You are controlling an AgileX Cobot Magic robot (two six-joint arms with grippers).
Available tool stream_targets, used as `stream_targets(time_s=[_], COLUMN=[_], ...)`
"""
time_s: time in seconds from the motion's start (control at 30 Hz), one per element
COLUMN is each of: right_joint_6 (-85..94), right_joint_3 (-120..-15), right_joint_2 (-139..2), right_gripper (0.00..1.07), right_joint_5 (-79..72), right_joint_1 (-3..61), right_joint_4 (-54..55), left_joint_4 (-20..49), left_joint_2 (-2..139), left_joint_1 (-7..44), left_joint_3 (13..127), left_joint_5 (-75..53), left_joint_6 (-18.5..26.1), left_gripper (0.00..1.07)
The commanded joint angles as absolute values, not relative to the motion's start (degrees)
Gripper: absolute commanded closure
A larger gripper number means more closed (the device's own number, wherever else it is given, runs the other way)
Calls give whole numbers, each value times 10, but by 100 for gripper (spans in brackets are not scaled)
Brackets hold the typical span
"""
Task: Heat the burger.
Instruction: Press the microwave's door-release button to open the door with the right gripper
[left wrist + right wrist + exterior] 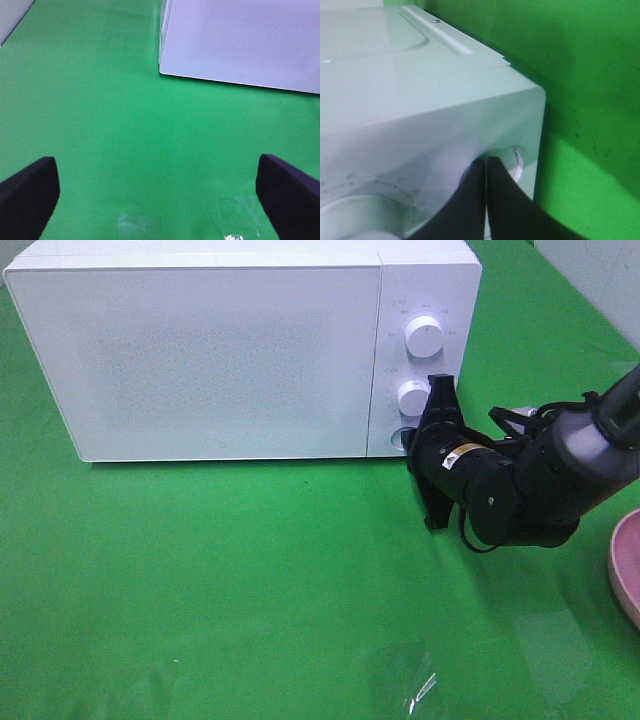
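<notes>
Burger is in no view; only the pink plate (pixel 628 562) shows at the table (pixel 250 590) right edge. Right gripper (pixel 486 162), pinched closed, is at the microwave (pixel 200 350) button (pixel 516 159); left gripper (pixel 159 192) gapes empty. Likely soft and light: I'd pinch the bun's sides gently.

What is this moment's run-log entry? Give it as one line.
microwave: door closed | right gripper: shut, tips at round button on panel | left gripper: open, empty | burger: not in view
</notes>
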State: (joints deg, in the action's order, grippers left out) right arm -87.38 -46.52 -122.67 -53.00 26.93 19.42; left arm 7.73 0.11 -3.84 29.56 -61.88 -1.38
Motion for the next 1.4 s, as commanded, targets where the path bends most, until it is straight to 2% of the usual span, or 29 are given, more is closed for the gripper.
stream_targets(time_s=[0.03, 0.87, 1.4], right_joint_6=[-857, -787, -803], right_joint_3=[-481, -566, -566], right_joint_2=[-1224, -1236, -1234], right_gripper=[107, 107, 107], right_joint_5=[-568, -728, -651], right_joint_1=[267, 267, 275], right_joint_4=[210, 241, 222], left_joint_4=[75, 75, 75], left_joint_2=[1, 1, 1], left_joint_1=[-40, -40, -40], left_joint_3=[295, 295, 295], left_joint_5=[-610, -610, -610], left_joint_6=[-12, -12, -12], left_gripper=[6, 6, 6])
